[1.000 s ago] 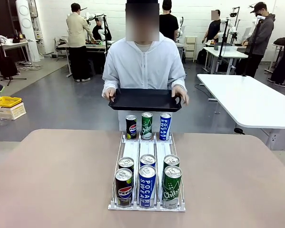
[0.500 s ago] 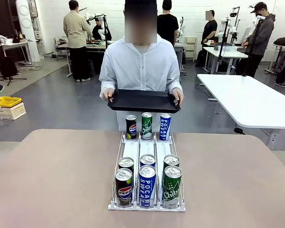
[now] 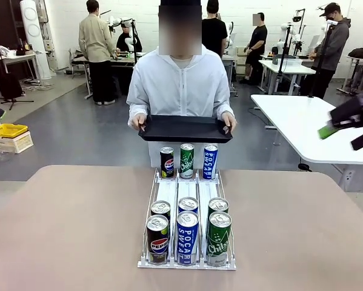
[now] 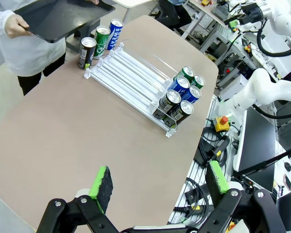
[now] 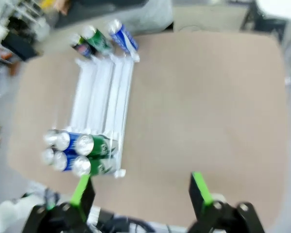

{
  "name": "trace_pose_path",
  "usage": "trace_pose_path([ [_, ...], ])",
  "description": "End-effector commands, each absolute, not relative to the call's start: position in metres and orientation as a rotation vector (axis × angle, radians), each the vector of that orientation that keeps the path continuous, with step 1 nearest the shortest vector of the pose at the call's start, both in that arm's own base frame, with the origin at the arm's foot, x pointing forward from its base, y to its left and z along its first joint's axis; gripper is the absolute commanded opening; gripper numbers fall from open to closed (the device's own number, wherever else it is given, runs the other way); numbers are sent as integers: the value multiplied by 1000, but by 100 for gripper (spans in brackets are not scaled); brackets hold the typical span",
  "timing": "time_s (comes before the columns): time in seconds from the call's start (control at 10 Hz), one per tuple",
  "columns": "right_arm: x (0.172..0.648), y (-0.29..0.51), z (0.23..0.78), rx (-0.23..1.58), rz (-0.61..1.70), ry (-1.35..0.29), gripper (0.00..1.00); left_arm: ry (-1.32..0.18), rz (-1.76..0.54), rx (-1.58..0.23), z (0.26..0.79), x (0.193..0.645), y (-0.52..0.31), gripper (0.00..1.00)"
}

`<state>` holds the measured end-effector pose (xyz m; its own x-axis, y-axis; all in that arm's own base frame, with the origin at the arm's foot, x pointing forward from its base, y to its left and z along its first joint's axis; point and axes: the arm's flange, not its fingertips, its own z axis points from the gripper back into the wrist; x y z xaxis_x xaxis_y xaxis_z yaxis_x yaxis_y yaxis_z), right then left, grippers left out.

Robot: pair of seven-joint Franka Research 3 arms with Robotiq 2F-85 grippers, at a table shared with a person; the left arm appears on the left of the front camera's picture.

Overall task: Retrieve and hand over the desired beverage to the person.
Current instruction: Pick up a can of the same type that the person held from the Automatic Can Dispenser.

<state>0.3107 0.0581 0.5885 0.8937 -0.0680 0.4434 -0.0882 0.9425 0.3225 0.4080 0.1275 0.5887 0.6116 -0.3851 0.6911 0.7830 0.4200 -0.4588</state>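
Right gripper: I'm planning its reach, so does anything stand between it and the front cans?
Nothing visible does: the right gripper hangs open high at the right, with bare tabletop toward the front cans.

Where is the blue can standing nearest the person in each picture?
Front view: blue can, upper middle, rightmost of three.
Left wrist view: blue can, upper left.
Right wrist view: blue can, top, left of middle, blurry.
Shared landmark: white rack; the can stands at its far end.

Person (image 3: 180, 85) holds black tray (image 3: 185, 128); nine cans (image 3: 187, 236) upright, seemingly unopened.
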Motion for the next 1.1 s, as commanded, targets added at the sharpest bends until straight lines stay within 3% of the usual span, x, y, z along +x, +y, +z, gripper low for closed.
trace_pose_path([
  [0.0,329,96,584,238,-137,-353,100,-537,-774,-861,592,408,129,100],
  [0.4,342,156,541,143,-111,-246,100,-537,-774,-861,592,408,129,100],
  [1.0,338,150,539,170,-124,-274,100,-537,-774,-861,592,408,129,100],
])
